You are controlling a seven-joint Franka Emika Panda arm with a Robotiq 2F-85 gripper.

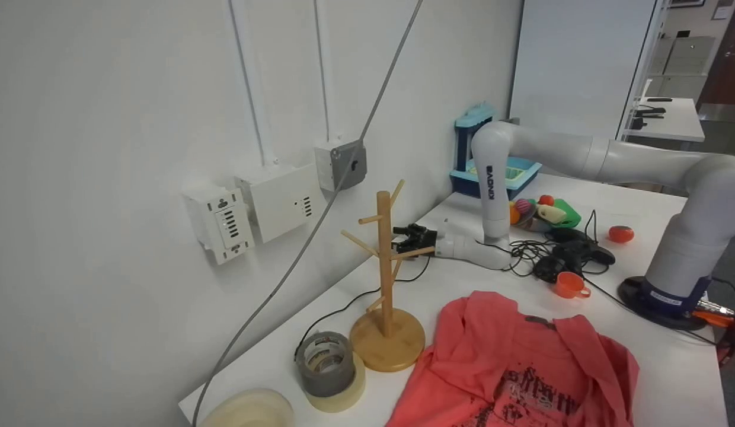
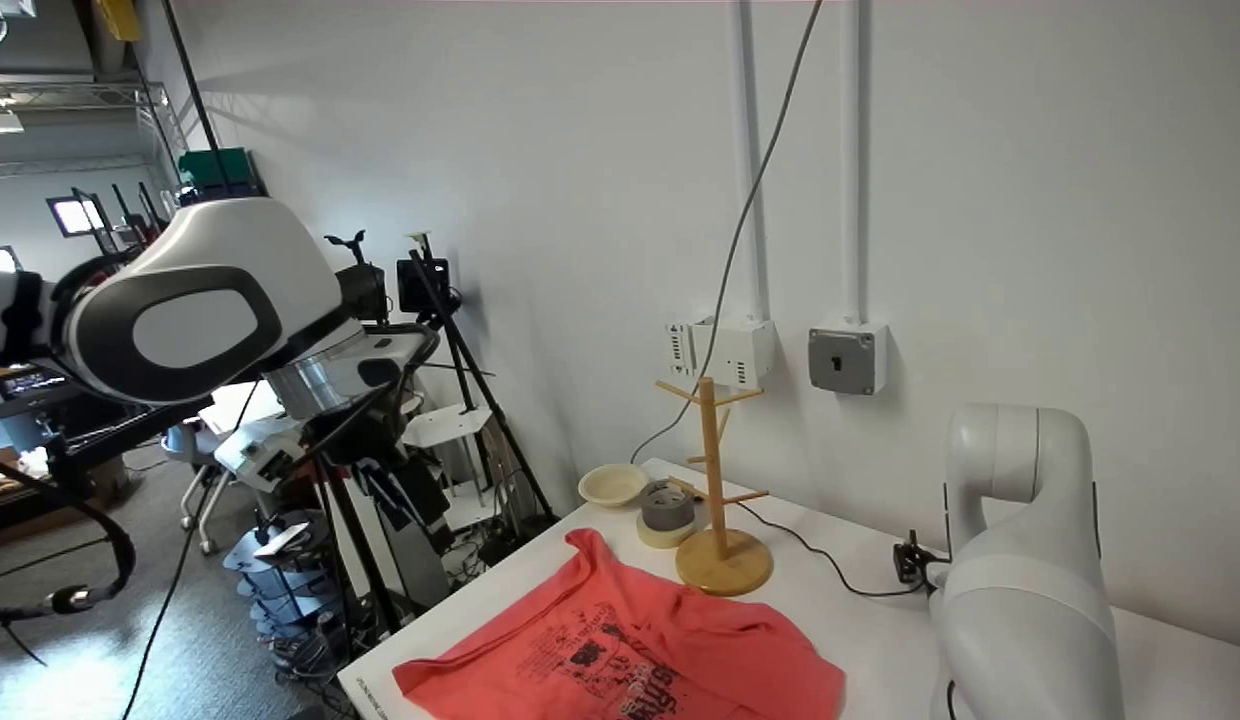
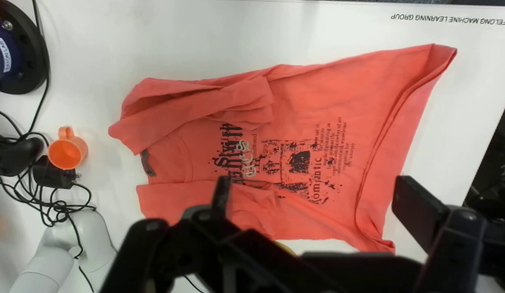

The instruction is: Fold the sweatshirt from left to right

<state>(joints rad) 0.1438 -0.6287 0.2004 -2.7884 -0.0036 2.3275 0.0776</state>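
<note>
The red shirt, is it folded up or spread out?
Mostly spread out. In the wrist view, the shirt lies wide with its black print showing, though its sleeves are folded in over the front.

Coral sweatshirt [image 2: 630, 645] on table [image 2: 880, 640], mug tree [image 2: 715, 485] beside — hand [image 2: 412, 505] apart

Flat white worktop [image 1: 678, 379], back edge along plain off-white wall [image 2: 580, 200]. Square grey-fronted switch box [image 2: 855, 370] above that edge. In an exterior view, grey floor [image 2: 195, 645] beyond worktop's left edge, bright glare [image 2: 70, 688] on it; dark-framed lit white rectangle [image 2: 77, 217] (window or screen, can't tell). Past the far edge in an exterior view, tall pale-grey panel [image 1: 581, 65], then reddish-brown door [image 1: 725, 77].
</note>
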